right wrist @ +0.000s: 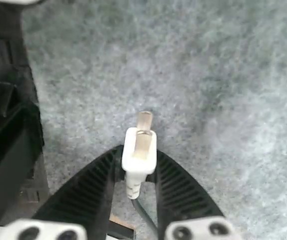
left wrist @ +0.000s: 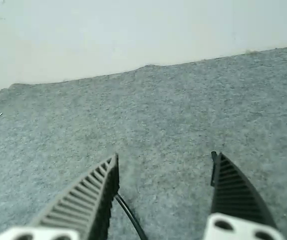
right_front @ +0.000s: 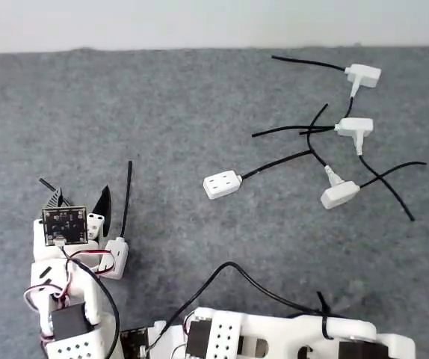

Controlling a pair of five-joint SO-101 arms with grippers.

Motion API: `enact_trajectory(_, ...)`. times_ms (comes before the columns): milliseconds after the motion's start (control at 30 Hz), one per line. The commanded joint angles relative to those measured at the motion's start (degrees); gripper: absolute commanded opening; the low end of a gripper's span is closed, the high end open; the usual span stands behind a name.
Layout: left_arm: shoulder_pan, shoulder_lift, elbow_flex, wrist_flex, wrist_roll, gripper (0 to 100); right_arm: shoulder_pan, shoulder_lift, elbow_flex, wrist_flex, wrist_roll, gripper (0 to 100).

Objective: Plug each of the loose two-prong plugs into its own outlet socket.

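Grey felt mat [right_front: 199, 97] carries everything here. The right gripper [right wrist: 138, 159] is clamped on a white plug [right wrist: 139, 147], its fingers pressing the plug's two sides. The two prongs stick straight out past the fingertips, crossways to the gripper's own axis, and the cord drops back between the fingers. Black hardware stands close beside it.

The next move, as I judge it, turns on how the plug lies to the socket [right_front: 222, 184]. That white block sits out in the middle of the mat, well apart from both arms. Its long axis runs nearly across the table with a slight tilt, and its cord leaves toward the tangle at far right. The slots seem to be on the face turned up to the high camera, so the prongs would probably have to tip down onto it rather than slide in level. I cannot be sure from this angle.

A second socket [right_front: 117, 258] lies on the mat just beside the left arm's wrist. Its long axis points away from the robot and its cord [right_front: 127, 198] trails straight outward. The left gripper [right_front: 78, 203] is spread wide and empty, low over the mat — the nearer one for that socket, though the socket sits behind its fingertips. Three more white cord ends [right_front: 355, 127] lie far right; I cannot tell whether any are already joined.
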Motion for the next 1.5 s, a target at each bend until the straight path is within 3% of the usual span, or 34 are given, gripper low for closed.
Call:
enact_trajectory(0, -0.26, -0.53, -0.48, -1.58, 0.44, 30, 3.12, 0.66, -1.14, -1.19, 1.58, 1.0)
enact_trajectory(100, -0.26, -0.53, -0.48, -1.58, 0.44, 30, 10.77, 0.57, -2.46, 1.63, 2.81, 1.0)
enact_trajectory(267, -0.26, -0.53, -0.48, -1.58, 0.62, 30, 24.13, 0.57, -4.04, 4.26, 16.00, 1.0)
enact_trajectory(500, -0.35, -0.53, -0.48, -1.58, 0.62, 30, 40.92, 0.57, -6.86, 4.62, 17.23, 1.0)
enact_trajectory(733, -0.26, -0.53, -0.48, -1.58, 0.53, 30, 55.16, 1.19, -19.69, 7.96, 27.08, 1.0)
enact_trajectory(933, 3.25, -0.26, -0.48, -1.32, -0.79, 30, 65.71, 0.48, -28.40, 9.19, 28.66, 1.0)
enact_trajectory(1167, 8.35, -0.35, -0.48, 0.35, -3.69, 30, 65.71, 0.31, -39.65, 7.43, 28.57, 1.0)
enact_trajectory(1467, 12.04, -0.53, -0.57, 0.26, -3.43, 30, 52.09, 0.40, -41.05, 1.36, 24.88, 1.0)
